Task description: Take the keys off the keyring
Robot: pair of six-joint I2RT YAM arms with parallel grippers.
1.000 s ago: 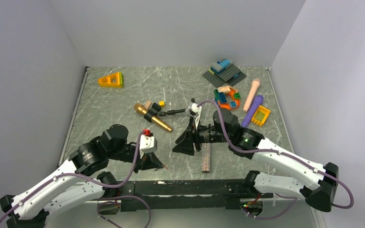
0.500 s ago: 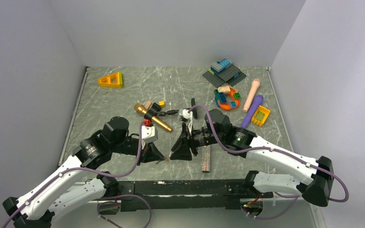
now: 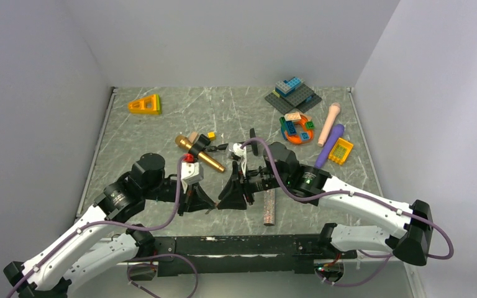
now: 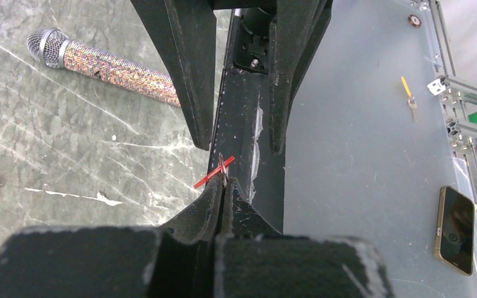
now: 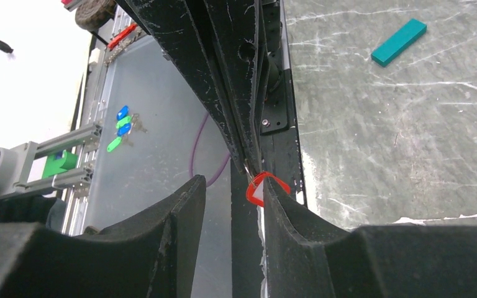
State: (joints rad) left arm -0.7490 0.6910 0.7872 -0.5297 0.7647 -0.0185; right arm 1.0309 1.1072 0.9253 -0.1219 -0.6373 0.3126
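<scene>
My left gripper [image 4: 223, 184] is shut on a thin metal keyring [image 4: 223, 167] and holds it up near the table's front edge [image 3: 214, 207]. A red-headed key [image 4: 210, 177] hangs on the ring. My right gripper [image 5: 233, 186] is open and faces the left gripper tip to tip [image 3: 222, 200]. The red key head [image 5: 258, 188] lies between its fingers, against the right-hand finger [image 5: 286, 211]. The key's blade is hidden behind the left gripper's shut fingers [image 5: 236, 93].
A glitter microphone [image 3: 269, 207] lies just right of the grippers and a gold microphone [image 3: 200, 154] behind them. Toy bricks [image 3: 296, 127], pink and purple microphones [image 3: 330, 133] and an orange toy [image 3: 145, 104] sit further back. Loose keys [image 5: 121, 127] lie off the table.
My right gripper has moved left and down towards the left gripper. My left gripper has moved a little further back. Their tips now meet around the red key.
</scene>
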